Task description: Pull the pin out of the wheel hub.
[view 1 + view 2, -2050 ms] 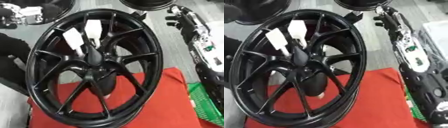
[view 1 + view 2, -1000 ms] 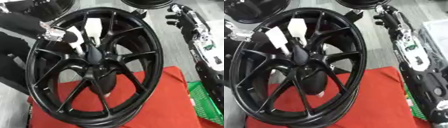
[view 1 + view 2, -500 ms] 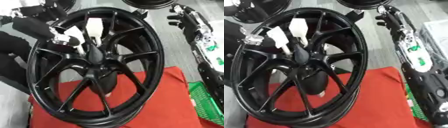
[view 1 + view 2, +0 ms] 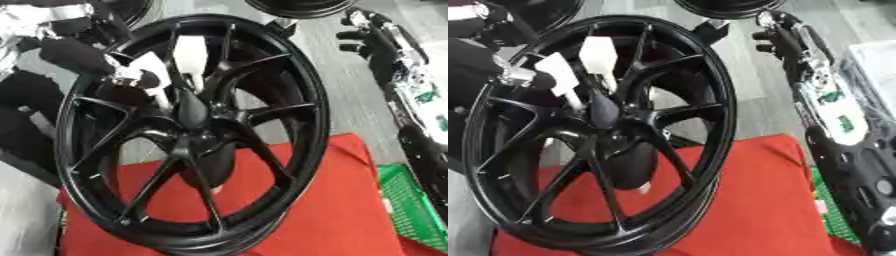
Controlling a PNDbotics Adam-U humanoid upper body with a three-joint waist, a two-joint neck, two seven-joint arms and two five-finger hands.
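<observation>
A black spoked wheel hub (image 4: 302, 115) stands tilted on a red cloth (image 4: 332, 210). Two white pins stick out near its centre: a left one (image 4: 557, 75) and a taller one (image 4: 191, 52) beside it. My left hand (image 4: 79, 55) reaches in from the upper left between the spokes. Its black fingertips (image 4: 147, 79) are at the left white pin and cover part of it. My right arm runs down the right edge, with the right hand (image 4: 372, 42) raised at the upper right, clear of the rim.
More black wheels (image 4: 297, 6) lie at the far edge. A green basket (image 4: 411, 205) sits at the lower right beside the cloth, and a white box (image 4: 872, 55) stands at the right. Grey floor shows around the cloth.
My left hand has come in from the upper left, moved down to the left white pin and brought its fingertips to it. The right arm has stayed where it was.
</observation>
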